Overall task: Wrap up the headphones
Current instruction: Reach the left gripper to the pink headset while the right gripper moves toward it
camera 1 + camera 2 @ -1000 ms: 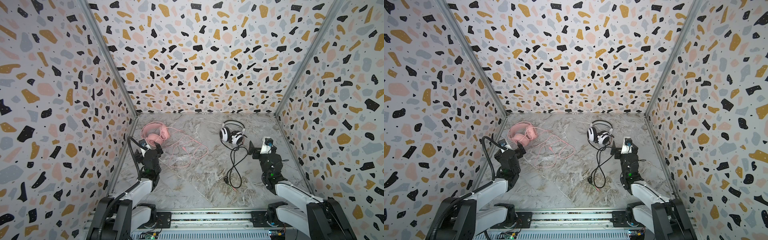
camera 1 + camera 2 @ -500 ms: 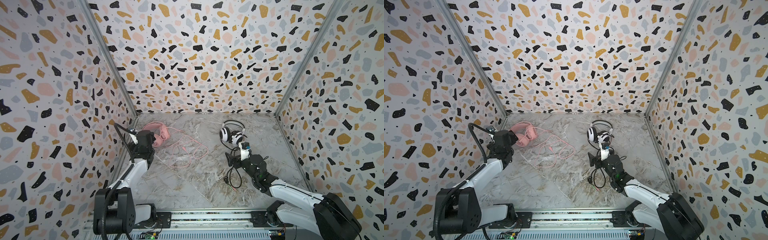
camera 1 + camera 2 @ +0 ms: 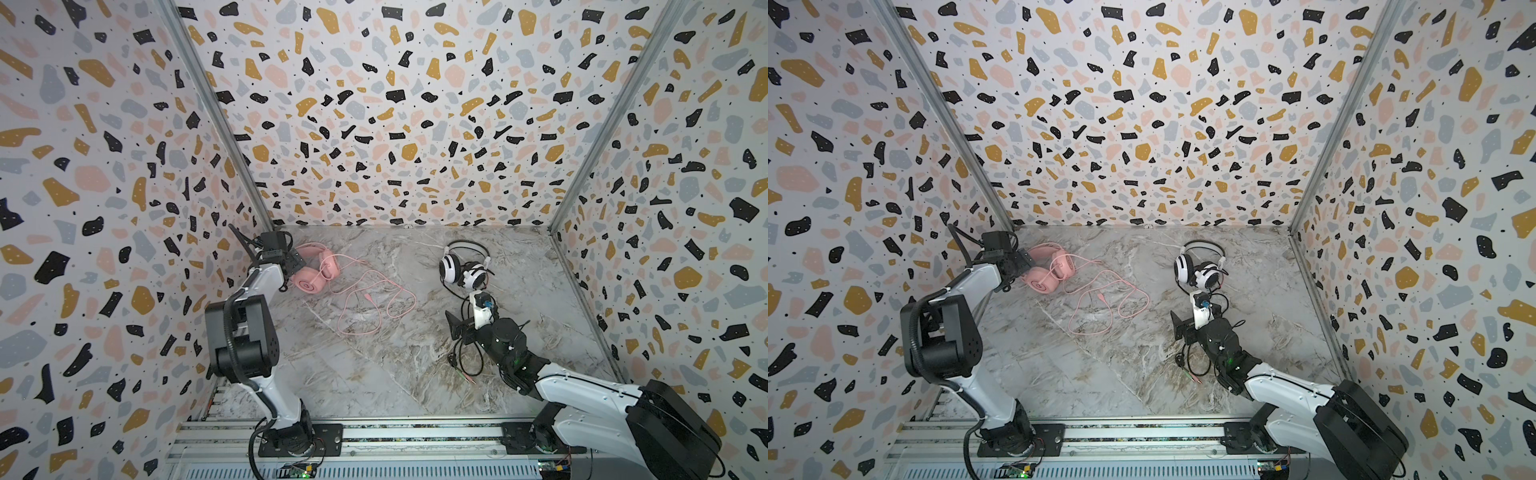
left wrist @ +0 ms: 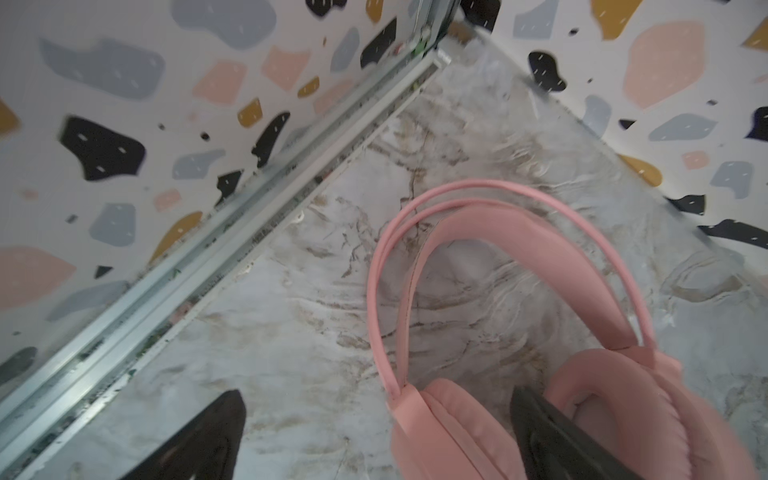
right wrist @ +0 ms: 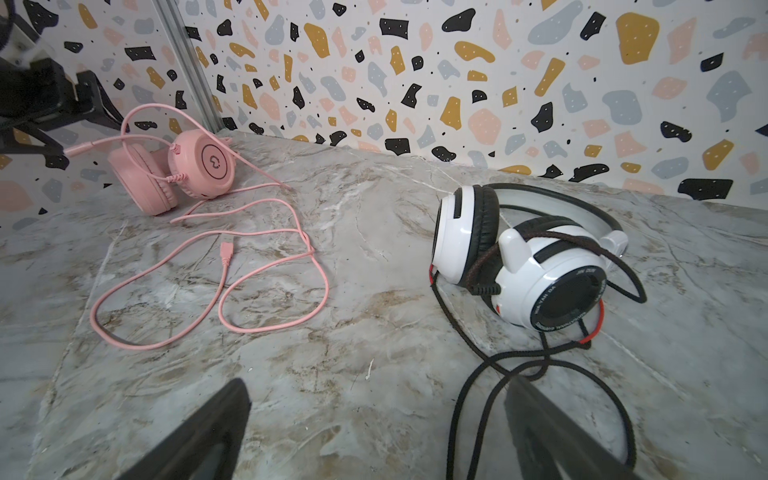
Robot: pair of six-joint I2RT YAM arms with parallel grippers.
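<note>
Hovering at both headsets, jaws spread, nothing held.
Nearest, our right gripper (image 5: pixel 376 388) hung wide over the black cable (image 5: pixel 498 361) before the white-and-black headset (image 3: pixel 465 270); farther, our left gripper (image 4: pixel 376 397) straddled one ear cup of the pink headset (image 3: pixel 309 274) by the corner, where we feared closing could snag its pink cable (image 3: pixel 374 299).

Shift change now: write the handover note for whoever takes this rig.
Left pincer: open, straddling one ear cup of the pink headset at the far left; not gripping.
Right pincer: open and empty, low over the marble tabletop, beside the black cable.
White-and-black headset: far right, its cable trailing loose toward the near edge.
Pink cable: sprawled in loops mid-table.
Done: nothing wrapped.
Left: wrap both cables.
</note>
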